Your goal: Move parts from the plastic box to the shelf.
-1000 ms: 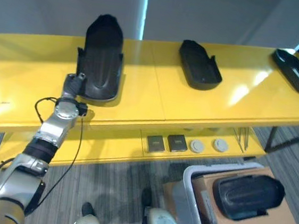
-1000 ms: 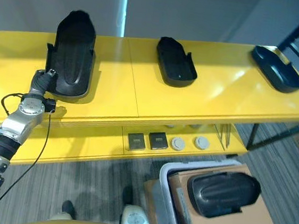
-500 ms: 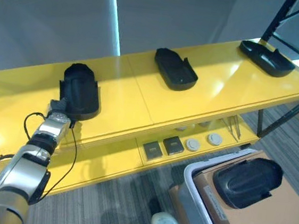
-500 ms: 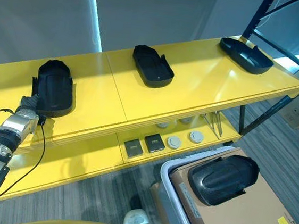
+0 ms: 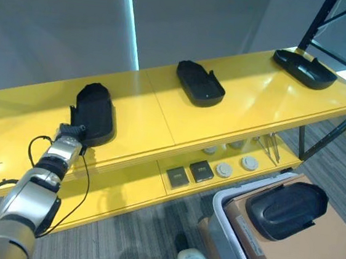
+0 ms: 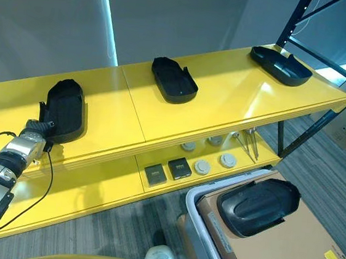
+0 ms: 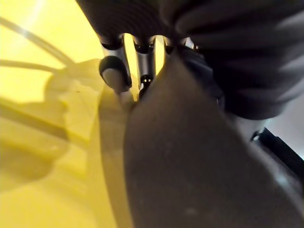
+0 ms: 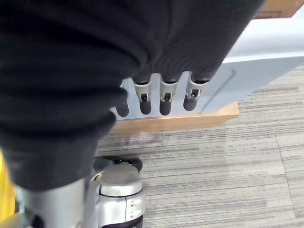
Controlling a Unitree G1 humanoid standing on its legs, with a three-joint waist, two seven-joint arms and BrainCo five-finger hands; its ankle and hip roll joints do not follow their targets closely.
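Left hand (image 5: 72,132) at the near end of a black part (image 5: 93,113) lying on the yellow shelf (image 5: 162,116) – fingers against its edge, grip unclear. Right hand (image 8: 161,97) hangs relaxed, holding nothing, beside the plastic box (image 5: 228,219) – another black part (image 5: 285,209) on top of the cardboard box
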